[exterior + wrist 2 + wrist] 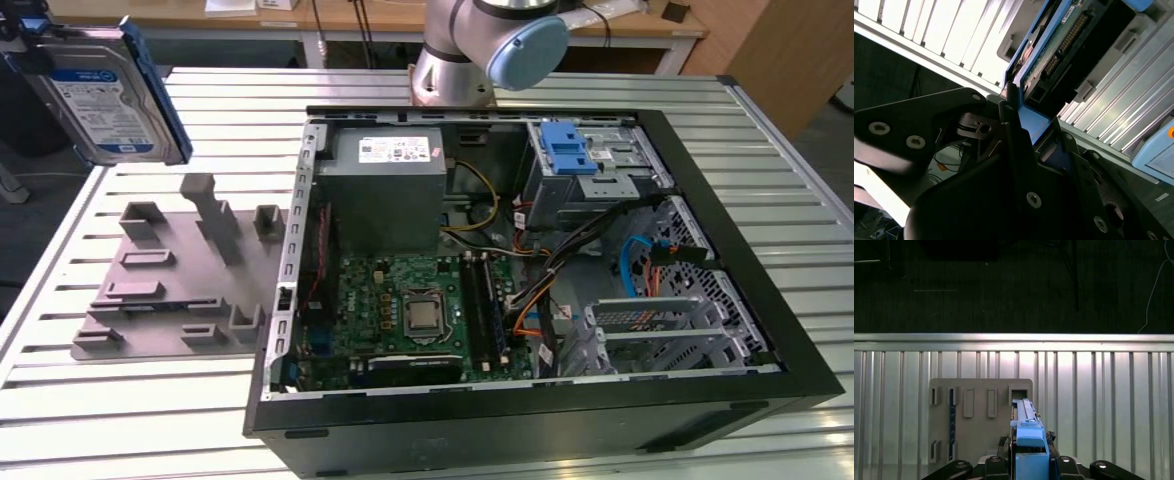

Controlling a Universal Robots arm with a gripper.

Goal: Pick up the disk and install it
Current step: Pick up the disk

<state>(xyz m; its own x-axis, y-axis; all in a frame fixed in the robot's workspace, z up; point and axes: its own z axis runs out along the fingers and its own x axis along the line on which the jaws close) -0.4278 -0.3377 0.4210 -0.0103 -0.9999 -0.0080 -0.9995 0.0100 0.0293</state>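
The disk (107,95), a silver-grey drive with a white-and-blue label in a blue carrier, hangs in the air at the exterior view's upper left, above the table and tilted nearly upright. In the second wrist view my gripper (1029,122) is shut on the disk (1054,55), with black fingers (1010,120) pressing on the blue carrier's end. The first wrist view shows the disk (1026,432) edge-on, rising from the gripper (1030,462) over the grey fixture plate (979,420).
An open computer case (747,290) lies on the slatted metal table (134,410). Inside it are a grey power supply box (387,195), a motherboard (407,310) and a metal cage with a blue latch (574,150). The grey fixture plate (167,290) lies beside the case. The arm's base (467,55) stands behind it.
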